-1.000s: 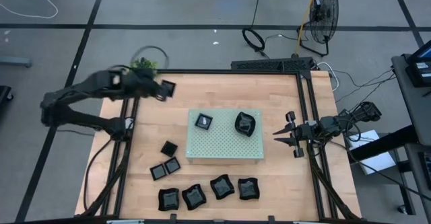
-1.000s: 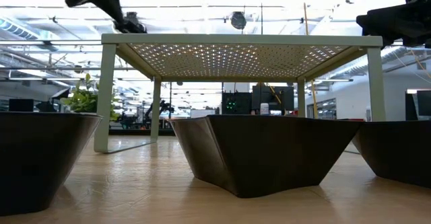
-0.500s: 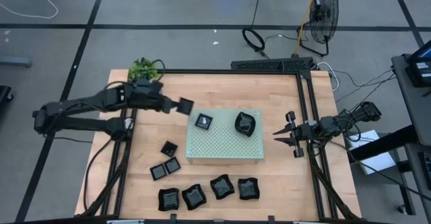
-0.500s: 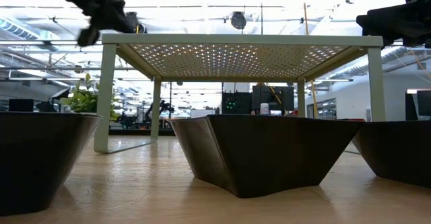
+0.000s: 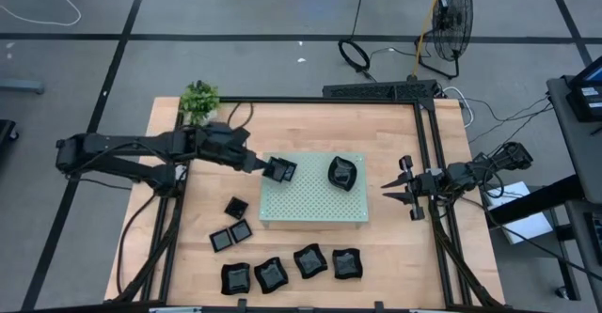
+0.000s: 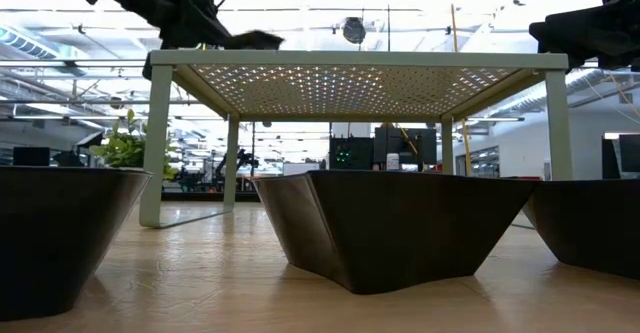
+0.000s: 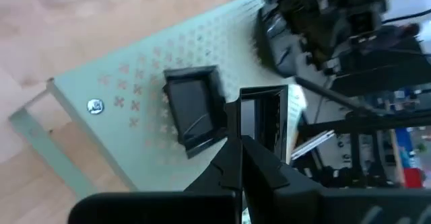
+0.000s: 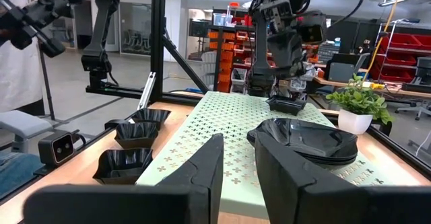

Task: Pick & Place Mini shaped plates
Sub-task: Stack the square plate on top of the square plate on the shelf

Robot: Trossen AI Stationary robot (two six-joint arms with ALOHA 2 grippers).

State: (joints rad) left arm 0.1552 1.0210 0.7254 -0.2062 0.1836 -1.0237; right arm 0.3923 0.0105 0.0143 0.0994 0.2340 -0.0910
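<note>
My left gripper (image 5: 271, 167) hangs over the left part of the pale green perforated board (image 5: 315, 205), shut on a small square black plate (image 7: 266, 109). A second small square plate (image 7: 194, 106) rests flat on the board right beside it. A leaf-like black plate (image 5: 343, 173) lies on the board's right part. Several more black plates lie on the table near the board, such as one wavy-edged plate (image 5: 310, 260). My right gripper (image 5: 395, 189) waits open off the board's right end. My left gripper pinches the small square plate by the wall (image 7: 244, 120) on the side toward the arm. It reaches in from the table's left, slanting slightly down. The plate (image 6: 255, 40) sits about level, lifted clear just above the board's top.
A small potted plant (image 5: 199, 97) stands at the table's far left corner. Three tiny square plates (image 5: 235, 206) lie left of the board, and a row of larger plates (image 5: 271, 273) lines the near edge. Bare wood stays free beyond the board's far side.
My left gripper has swung from near the plant toward the table's right and near edge, carrying the small square plate with it. It now hangs over the board's left part, beside the plate lying there.
</note>
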